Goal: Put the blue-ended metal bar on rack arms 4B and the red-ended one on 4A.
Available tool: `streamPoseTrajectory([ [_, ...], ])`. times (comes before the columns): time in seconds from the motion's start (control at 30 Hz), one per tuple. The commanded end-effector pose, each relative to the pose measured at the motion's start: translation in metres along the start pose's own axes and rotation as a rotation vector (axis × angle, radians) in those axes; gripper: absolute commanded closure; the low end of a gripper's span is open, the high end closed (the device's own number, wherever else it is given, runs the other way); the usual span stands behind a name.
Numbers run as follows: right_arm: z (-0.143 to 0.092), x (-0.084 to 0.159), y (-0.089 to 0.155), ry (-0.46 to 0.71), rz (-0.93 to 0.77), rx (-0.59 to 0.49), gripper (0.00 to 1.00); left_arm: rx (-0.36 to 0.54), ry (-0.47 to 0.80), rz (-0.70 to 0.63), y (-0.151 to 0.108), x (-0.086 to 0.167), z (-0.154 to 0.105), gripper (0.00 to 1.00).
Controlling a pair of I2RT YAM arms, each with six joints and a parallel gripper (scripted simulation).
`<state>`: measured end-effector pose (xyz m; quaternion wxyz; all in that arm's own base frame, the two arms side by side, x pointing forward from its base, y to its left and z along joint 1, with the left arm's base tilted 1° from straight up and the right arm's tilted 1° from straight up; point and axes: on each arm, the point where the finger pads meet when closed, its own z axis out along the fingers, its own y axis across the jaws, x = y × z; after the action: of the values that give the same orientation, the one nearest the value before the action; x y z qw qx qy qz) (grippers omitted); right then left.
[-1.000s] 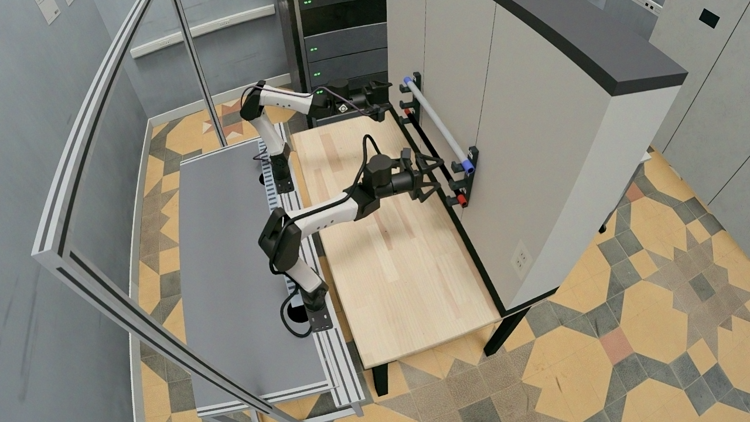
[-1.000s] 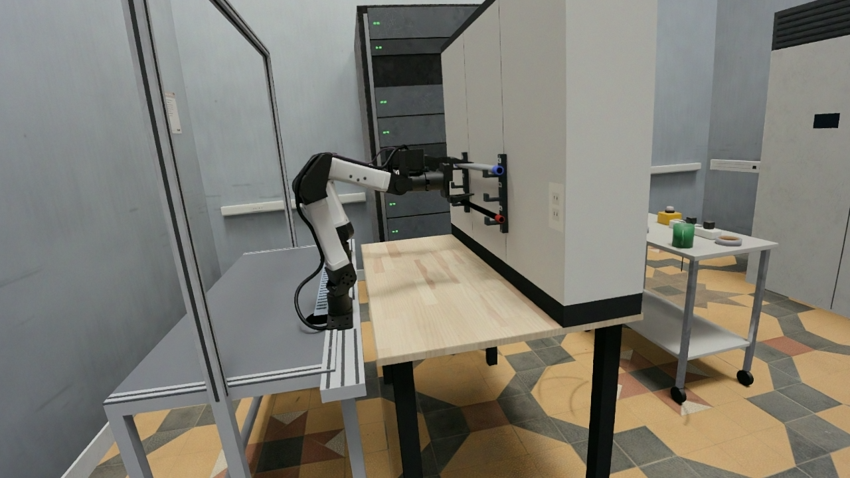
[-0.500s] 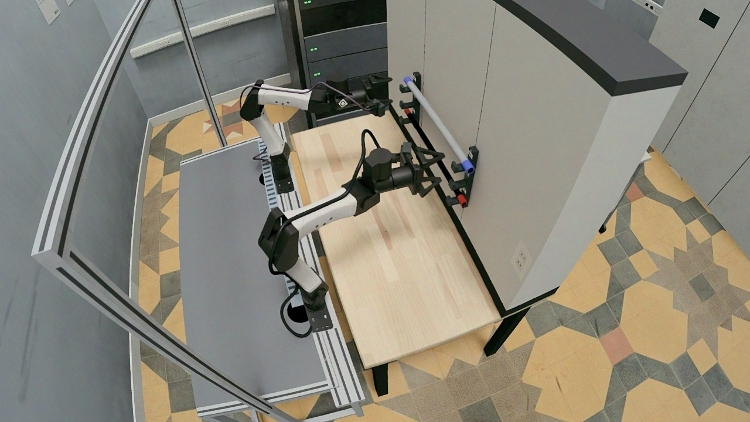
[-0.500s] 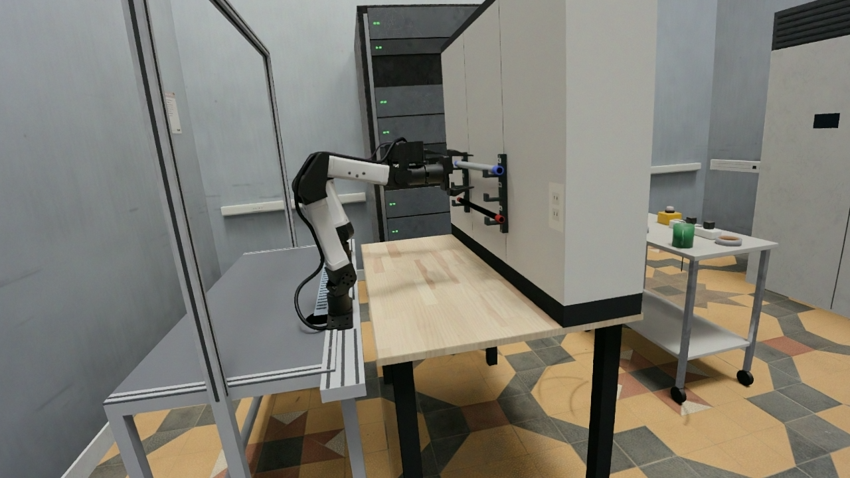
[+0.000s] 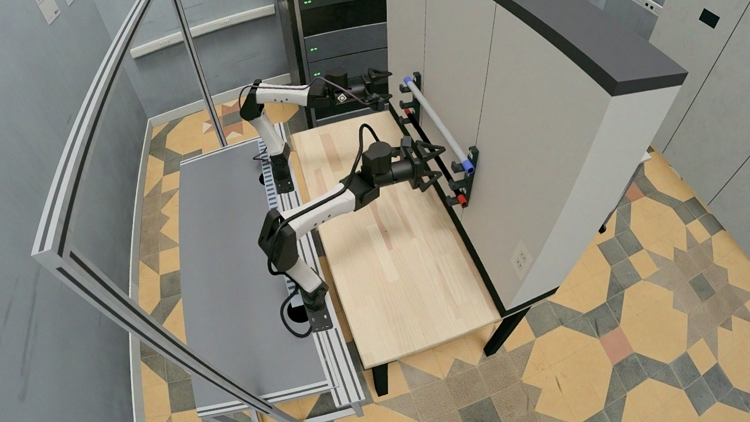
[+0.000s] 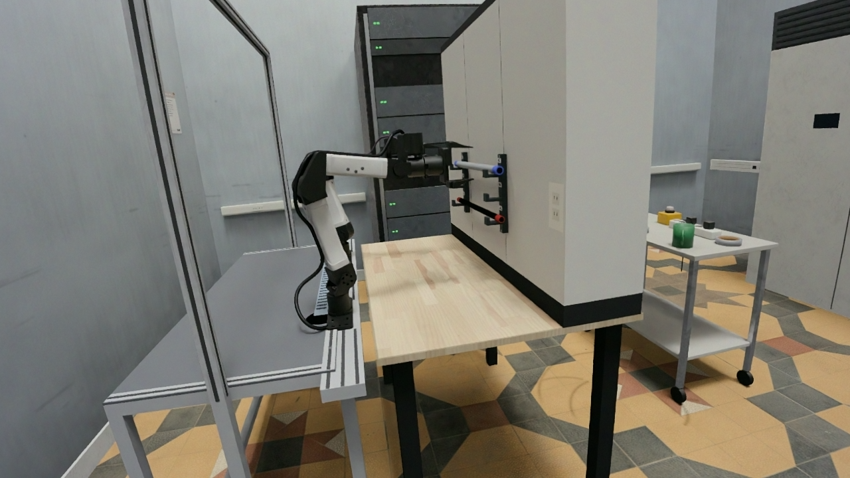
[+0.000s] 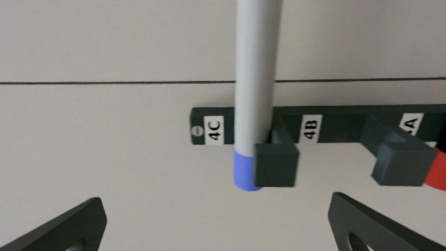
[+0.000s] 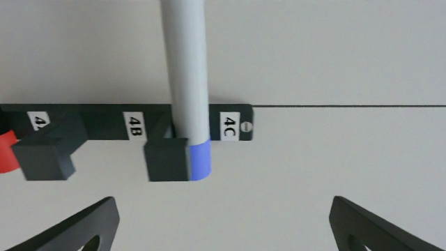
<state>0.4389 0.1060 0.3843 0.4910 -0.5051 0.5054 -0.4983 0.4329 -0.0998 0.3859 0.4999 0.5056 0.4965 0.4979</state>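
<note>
The white bar with blue ends [image 5: 437, 120] [image 6: 478, 166] [image 7: 257, 70] [image 8: 188, 70] rests on the top pair of rack arms, below the 4C labels. The black bar with red ends [image 5: 461, 200] [image 6: 482, 210] [image 7: 438, 171] [image 8: 6, 153] lies on the lowest pair, 4A. The 4B arm [image 7: 401, 167] [image 8: 43, 160] is empty at both ends. My left gripper [image 5: 390, 85] [image 7: 217, 205] is open and empty, in front of the blue-ended bar's far end. My right gripper [image 5: 439, 163] [image 6: 471, 163] [image 8: 223, 206] is open and empty, in front of its near end. Neither touches a bar.
The two rack uprights [image 7: 341, 129] [image 8: 104, 129] are fixed to the pale wall panel [image 5: 503, 210]. A wooden table [image 5: 409, 283] [image 6: 451, 309] stands below them. Behind the far arm is a server rack [image 5: 343, 47]. A metal frame post [image 6: 178, 196] stands behind the arms' base.
</note>
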Motion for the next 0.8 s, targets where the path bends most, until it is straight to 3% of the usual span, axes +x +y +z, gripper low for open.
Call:
streamPoseTrajectory([
  [0.0,-0.0046,0.0008,-0.0183,-0.009,0.001,0.015,0.00,0.002,0.000,0.004,0.0109,0.0031,-0.0018,0.00],
  [0.77,-0.0046,0.0010,-0.0179,-0.009,0.001,0.015,0.00,0.002,0.000,0.004,0.0116,0.0051,-0.0018,0.00],
])
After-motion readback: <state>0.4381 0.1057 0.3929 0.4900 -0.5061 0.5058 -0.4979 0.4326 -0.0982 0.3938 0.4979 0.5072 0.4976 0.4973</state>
